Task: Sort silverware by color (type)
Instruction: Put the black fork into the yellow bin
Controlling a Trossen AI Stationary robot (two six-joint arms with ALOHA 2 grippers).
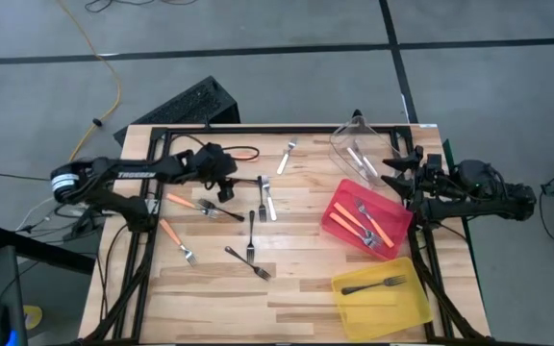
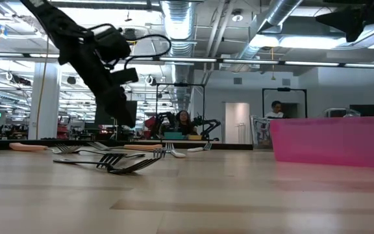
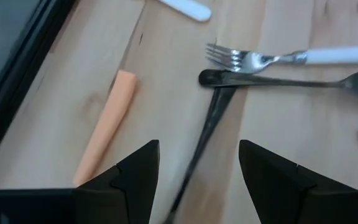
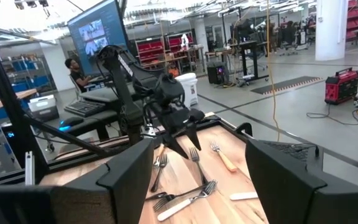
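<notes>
Desk (image 1: 287, 293), light wood: loose forks lie across its left and middle part.
My left gripper (image 3: 197, 180): jaws half open, holding nothing, poised low over a black fork (image 3: 207, 127) that runs between them; an orange handle (image 3: 107, 124) lies just beside it.
White-handled fork (image 3: 278, 58): near the black one's far end.
Red bin (image 1: 333, 219): holds orange-handled forks (image 1: 368, 223).
Yellow bin (image 1: 407, 306): holds one black fork (image 1: 371, 284).
Clear bin (image 1: 339, 139): pale forks inside.
My right gripper (image 4: 194, 168): jaws open, empty, raised at the desk's right edge.
</notes>
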